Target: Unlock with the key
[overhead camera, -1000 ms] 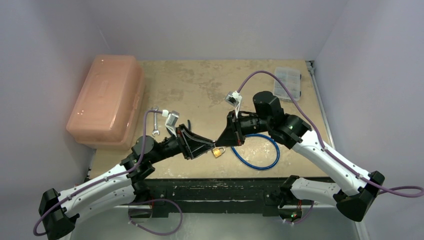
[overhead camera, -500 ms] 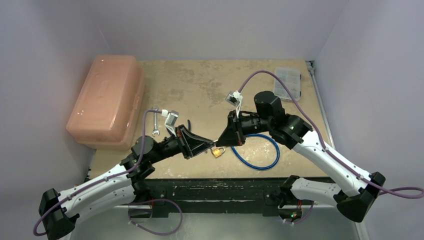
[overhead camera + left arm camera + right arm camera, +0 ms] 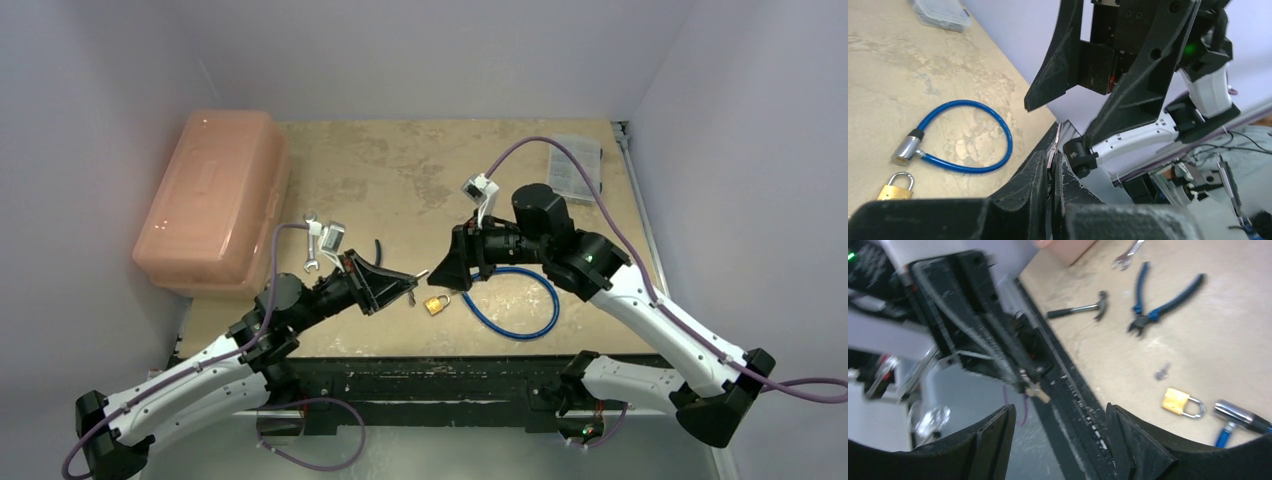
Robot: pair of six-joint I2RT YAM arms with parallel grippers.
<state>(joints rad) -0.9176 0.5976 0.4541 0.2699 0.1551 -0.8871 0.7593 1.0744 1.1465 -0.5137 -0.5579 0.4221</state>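
The tiny thin silvery key [image 3: 1057, 137] sits pinched in the left pincer [image 3: 410, 285]; the right pincer [image 3: 434, 276] gapes in front of it.

From above, the two pincers meet tip to tip over the near part of the sandy-coloured bench [image 3: 400, 170], close to the small brass padlock with a steel shackle [image 3: 436, 303], which lies beside a looped blue cable lock [image 3: 515, 300]. The left wrist view shows its jaws closed on the key, which pokes out edge-on toward the right pincer's spread fingers [image 3: 1053, 70]. The right wrist view shows its own fingers wide apart and off the key, with blue-handled pliers [image 3: 1158, 300] and a small hammer [image 3: 1080, 311] lying beyond.
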